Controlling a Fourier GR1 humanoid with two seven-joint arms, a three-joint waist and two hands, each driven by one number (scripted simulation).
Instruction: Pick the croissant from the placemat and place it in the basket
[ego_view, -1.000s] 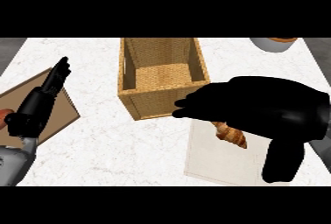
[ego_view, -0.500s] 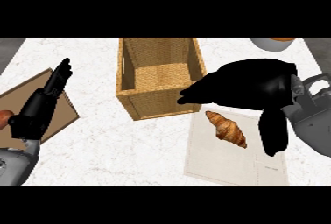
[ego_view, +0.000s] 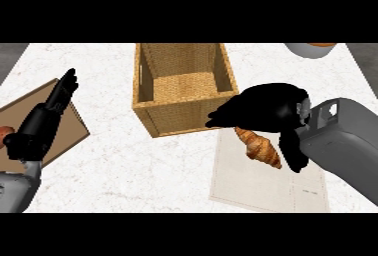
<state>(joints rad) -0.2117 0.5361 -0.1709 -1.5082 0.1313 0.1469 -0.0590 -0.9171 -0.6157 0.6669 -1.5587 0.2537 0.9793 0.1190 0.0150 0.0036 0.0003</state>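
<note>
— Woven wicker is seen in the basket (ego_view: 184, 90), which stands on the white counter (ego_view: 148, 170). Where is the croissant (ego_view: 260, 146) found?

— It lies with its far end under the open right hand (ego_view: 266, 110), on the pale placemat (ego_view: 266, 185) (just right of the basket's near corner).

— And the left hand (ego_view: 46, 120)?

— It is shown at the left edge, fingers straight and pointing far, over a brown board (ego_view: 70, 130). A bowl (ego_view: 314, 48) is partly seen at the far right.
</note>
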